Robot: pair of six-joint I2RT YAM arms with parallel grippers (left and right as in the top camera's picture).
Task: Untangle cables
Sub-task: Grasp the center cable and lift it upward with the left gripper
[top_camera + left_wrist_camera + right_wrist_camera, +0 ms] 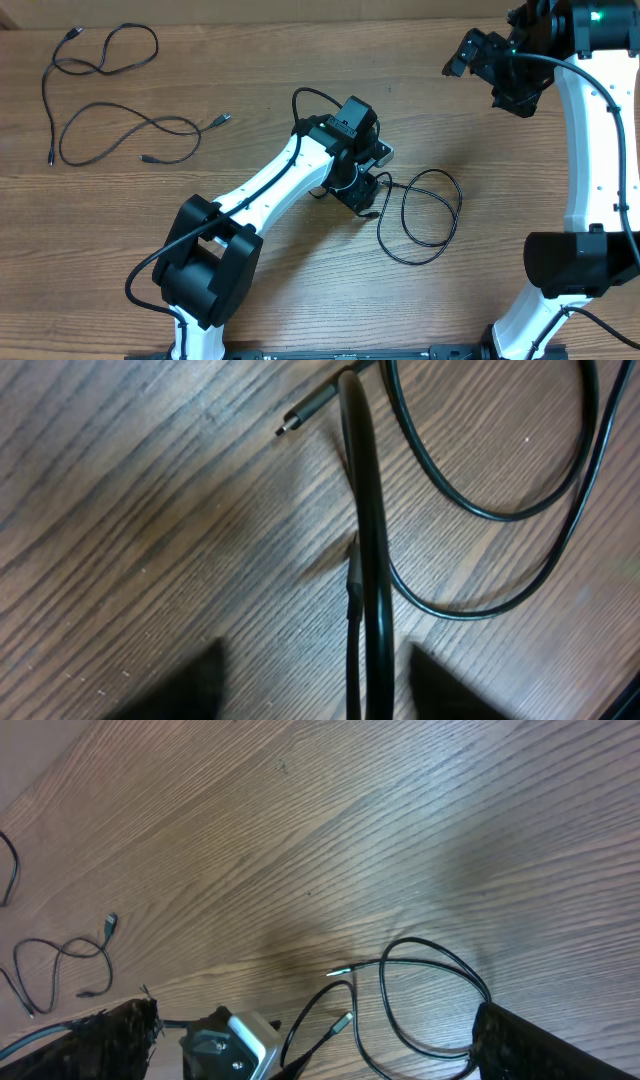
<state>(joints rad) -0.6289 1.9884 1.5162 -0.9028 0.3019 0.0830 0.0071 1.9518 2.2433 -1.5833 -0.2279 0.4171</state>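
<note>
Left jaws stand half-wide astride the looped cable (368,510) at the centre of the surface (330,300); right jaws gape empty at one o'clock. Two other cables (105,107) lie at ten o'clock. A hasty pull could cinch the loop.

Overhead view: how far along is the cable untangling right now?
Done: two cables lie spread at the far left, clear of the third cable, though each appears to cross itself. In hand: the left gripper straddles that third cable near its plug, jaws not closed on it; the right gripper hangs open, empty. Left: pull that loop straight.
</note>
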